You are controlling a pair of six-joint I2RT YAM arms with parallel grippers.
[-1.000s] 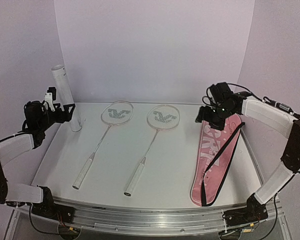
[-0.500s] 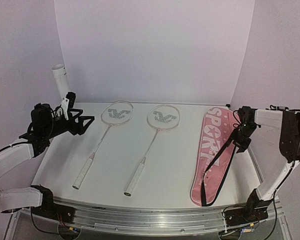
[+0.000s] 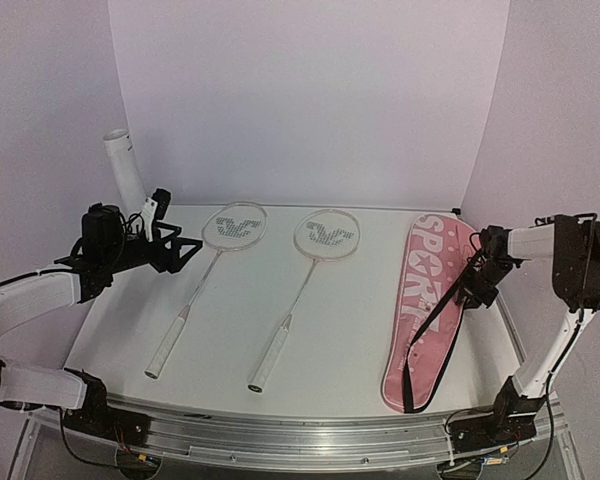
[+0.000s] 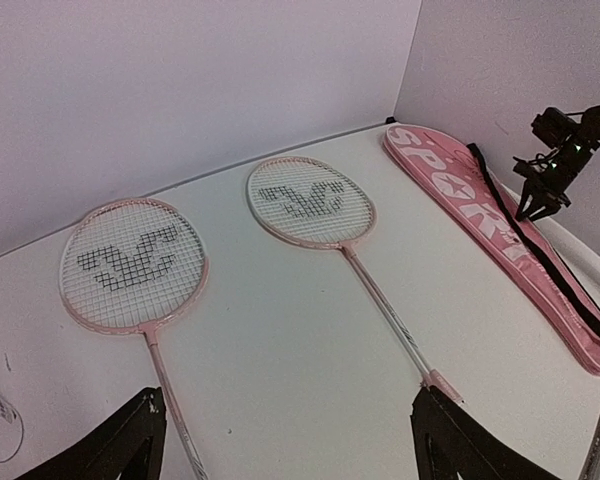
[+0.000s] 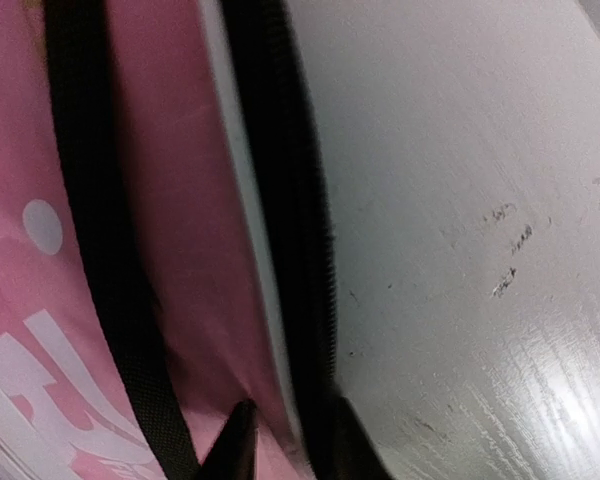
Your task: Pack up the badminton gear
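Left racket (image 3: 212,266) and right racket (image 3: 307,282) lie flat and apart on the white surface (image 3: 350,340), heads toward the back wall. To their right lies the pink SPORT bag (image 3: 430,300). The left claw (image 4: 288,400) hangs spread wide near the left racket's head, beside the white tube (image 3: 126,170). The right claw (image 5: 292,418) stands narrow around the bag's black-trimmed edge; whether it pinches, I cannot tell.

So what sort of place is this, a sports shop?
Probably a robot test booth: plain pale walls enclose a white table, two robot arms are bolted to a metal rail at its near edge, and two rackets and a pink bag lie spread out on it.
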